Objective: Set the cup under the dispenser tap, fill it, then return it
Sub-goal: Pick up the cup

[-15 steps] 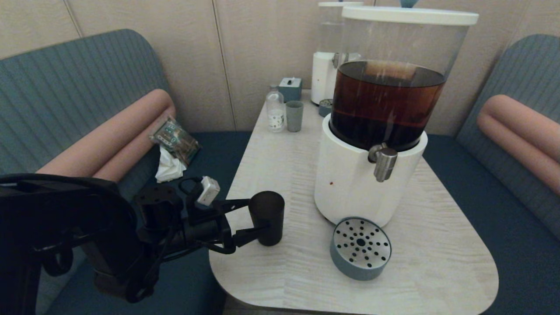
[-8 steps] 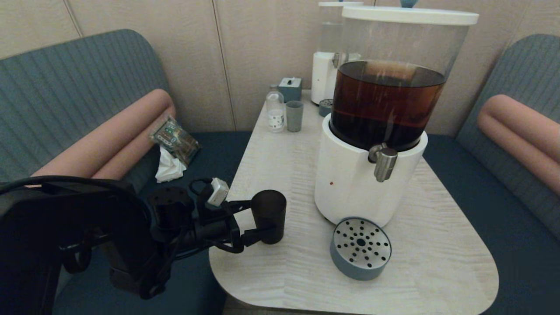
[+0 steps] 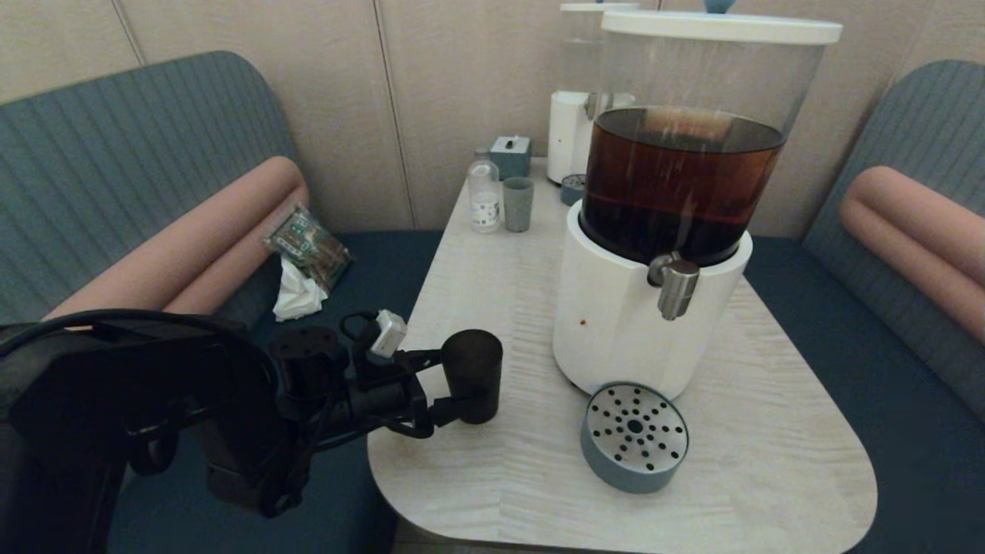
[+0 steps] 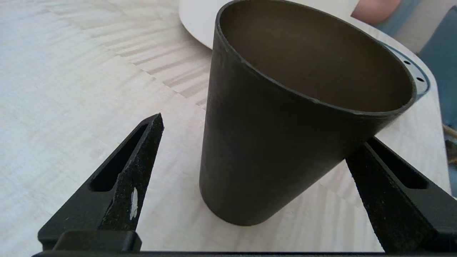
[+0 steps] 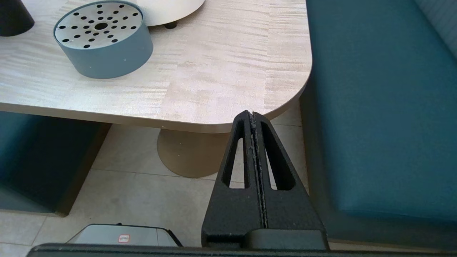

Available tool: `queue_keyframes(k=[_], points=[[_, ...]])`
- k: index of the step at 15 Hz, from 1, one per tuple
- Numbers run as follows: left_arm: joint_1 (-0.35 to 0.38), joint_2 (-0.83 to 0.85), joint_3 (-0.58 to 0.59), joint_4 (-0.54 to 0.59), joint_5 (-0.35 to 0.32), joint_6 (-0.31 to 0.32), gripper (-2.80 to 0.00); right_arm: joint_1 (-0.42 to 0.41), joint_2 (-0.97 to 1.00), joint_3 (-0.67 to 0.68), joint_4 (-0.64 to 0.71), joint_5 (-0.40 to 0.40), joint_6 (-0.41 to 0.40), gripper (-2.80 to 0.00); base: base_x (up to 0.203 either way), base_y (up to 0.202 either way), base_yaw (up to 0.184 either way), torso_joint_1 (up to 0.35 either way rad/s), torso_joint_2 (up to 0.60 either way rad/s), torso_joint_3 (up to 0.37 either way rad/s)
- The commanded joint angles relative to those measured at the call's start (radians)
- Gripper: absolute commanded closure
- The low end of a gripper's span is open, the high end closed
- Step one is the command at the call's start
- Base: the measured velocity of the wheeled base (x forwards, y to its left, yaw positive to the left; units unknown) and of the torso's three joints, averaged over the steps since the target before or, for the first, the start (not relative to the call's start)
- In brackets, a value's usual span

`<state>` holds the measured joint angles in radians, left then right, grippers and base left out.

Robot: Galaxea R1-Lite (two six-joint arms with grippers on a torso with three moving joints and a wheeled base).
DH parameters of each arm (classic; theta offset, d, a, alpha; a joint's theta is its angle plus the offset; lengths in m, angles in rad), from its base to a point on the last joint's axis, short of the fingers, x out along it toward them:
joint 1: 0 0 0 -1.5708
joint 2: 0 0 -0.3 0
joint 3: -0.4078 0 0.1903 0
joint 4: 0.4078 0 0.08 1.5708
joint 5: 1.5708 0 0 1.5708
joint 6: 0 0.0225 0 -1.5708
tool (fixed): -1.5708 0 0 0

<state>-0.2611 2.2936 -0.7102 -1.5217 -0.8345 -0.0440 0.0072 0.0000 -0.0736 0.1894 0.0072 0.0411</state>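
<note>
Black cup (image 3: 472,375) sits between the left claw's (image 3: 455,378) open fingers, which have crept forward; grasp comes next.

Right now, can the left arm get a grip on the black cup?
Probably yes. The left tool is open with a finger on either side of the black cup, which stands upright on the table. Nothing sits between fingers and cup.
</note>
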Motion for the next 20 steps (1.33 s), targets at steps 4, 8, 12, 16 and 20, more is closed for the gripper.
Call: queue_keyframes(k=[4,8,12,16,20], points=[[0.000,0.022,-0.039,-0.008,0.003,-0.017,-2.80,0.000,0.002,0.000,0.001,0.000,0.000,0.00,0.000,0.000,0.000,0.000,0.00,0.000],[-0.010,0.026,-0.040,-0.008,0.017,-0.017,0.00,0.000,0.002,0.000,0.001,0.000,0.000,0.00,0.000,0.000,0.000,0.000,0.00,0.000],[-0.017,0.020,-0.037,-0.008,0.018,-0.017,0.00,0.000,0.002,0.000,0.001,0.000,0.000,0.00,0.000,0.000,0.000,0.000,0.00,0.000],[-0.023,-0.021,0.000,-0.008,0.017,-0.017,0.00,0.000,0.002,0.000,0.001,0.000,0.000,0.00,0.000,0.000,0.000,0.000,0.00,0.000],[-0.023,-0.167,0.085,-0.008,0.017,-0.016,0.00,0.000,0.002,0.000,0.001,0.000,0.000,0.00,0.000,0.000,0.000,0.000,0.00,0.000]])
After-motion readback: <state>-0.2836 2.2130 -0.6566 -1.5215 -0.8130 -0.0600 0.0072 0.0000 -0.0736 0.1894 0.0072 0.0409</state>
